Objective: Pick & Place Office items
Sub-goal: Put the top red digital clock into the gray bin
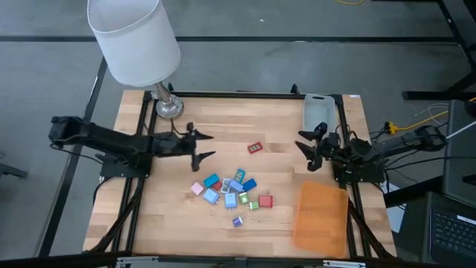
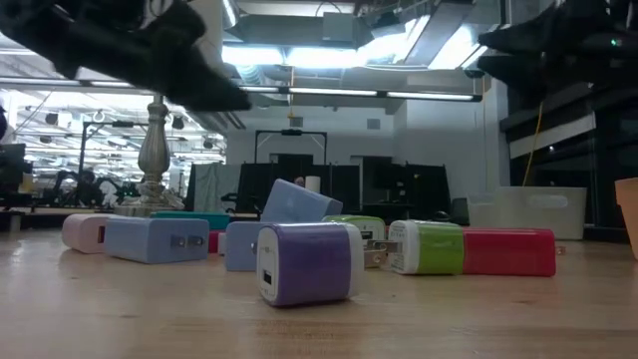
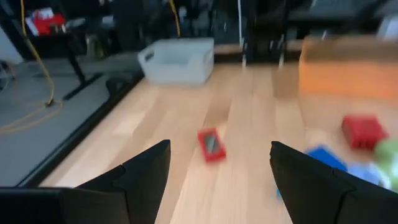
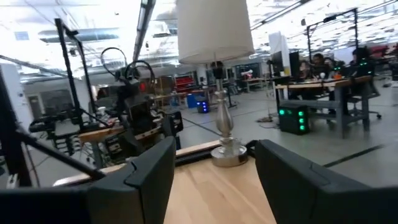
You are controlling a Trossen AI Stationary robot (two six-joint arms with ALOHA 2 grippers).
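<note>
Several small blocky office items (image 1: 234, 192) in blue, light blue, pink, green, red and purple lie clustered on the wooden table's near middle. In the low view a purple one (image 2: 307, 261) lies closest. A lone red piece (image 1: 255, 147) lies flat farther back, also ahead of the fingers in the left wrist view (image 3: 211, 144). My left gripper (image 1: 208, 146) hovers open over the table's left middle, pointing toward the red piece. My right gripper (image 1: 301, 141) hovers open at the right, pointing toward the table's left side. Neither holds anything.
A grey tray (image 1: 316, 112) stands at the far right corner. An orange bin stands at the near right. A lamp with a white shade (image 1: 134, 37) stands on its metal base (image 1: 169, 106) at the far left. The lone red piece lies between the grippers.
</note>
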